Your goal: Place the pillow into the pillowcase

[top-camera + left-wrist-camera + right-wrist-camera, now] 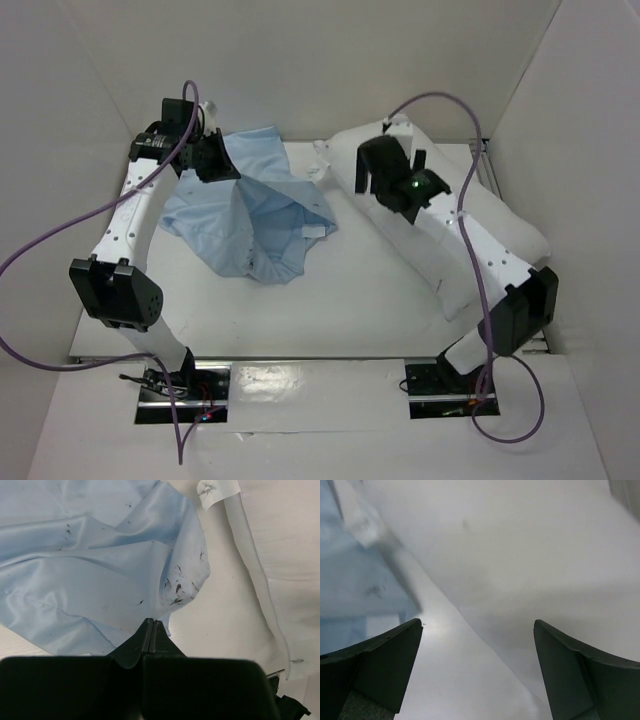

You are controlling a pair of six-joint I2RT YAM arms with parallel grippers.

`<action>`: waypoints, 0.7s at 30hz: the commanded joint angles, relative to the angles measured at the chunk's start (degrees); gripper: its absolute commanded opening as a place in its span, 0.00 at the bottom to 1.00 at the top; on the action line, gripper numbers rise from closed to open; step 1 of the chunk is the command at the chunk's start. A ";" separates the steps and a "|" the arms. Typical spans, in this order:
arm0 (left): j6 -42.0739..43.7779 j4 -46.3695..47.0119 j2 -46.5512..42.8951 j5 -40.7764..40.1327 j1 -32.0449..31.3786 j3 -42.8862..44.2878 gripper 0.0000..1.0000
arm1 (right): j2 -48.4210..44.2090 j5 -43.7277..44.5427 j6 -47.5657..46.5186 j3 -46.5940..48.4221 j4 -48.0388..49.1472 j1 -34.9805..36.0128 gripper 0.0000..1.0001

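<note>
On the far left, the left gripper (212,160) is raised above the table (350,300), with its jaws pressed fully together. They pinch an edge of the pillowcase (250,215). The pale blue cloth rises to a peak at the fingertips and drapes down from there, to the right and toward the near side. It spreads in limp, wrinkled folds over the left half of the table.

In the left wrist view, the closed fingers (151,630) meet right at the hem of the pillowcase (90,570). Small dark specks are scattered across the fabric. A small white label (212,490) shows at the top of that view. It seems to sit on the seam of the pillow, though the picture does not make that certain.

The pillow (510,225) lies on the right side of the table. It runs from its far-left corner, just beside the pillowcase, to the near right, and much of it is under the right arm.

The right gripper (385,170) hovers over the far-left end of the pillow with its jaws spread wide, and nothing is between them. The right wrist view is blurred. It shows both dark fingers (385,665) well apart, white pillow (520,545) fabric beyond them, and a patch of blue pillowcase (350,590) at the left edge. Whether the fingertips touch the pillow cannot be told.
</note>
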 commanded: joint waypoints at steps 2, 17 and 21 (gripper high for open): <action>-0.44 1.24 -2.18 0.02 0.84 0.21 0.00 | 13.54 -1.67 2.56 17.31 -2.20 -6.81 1.00; -1.06 0.63 -4.56 -5.17 1.36 -3.48 0.00 | 3.06 -13.78 3.35 -1.86 7.89 -9.81 0.00; -2.29 0.63 -4.56 -6.58 2.94 -3.48 0.00 | -11.27 -17.30 4.57 -13.14 8.51 -8.15 0.00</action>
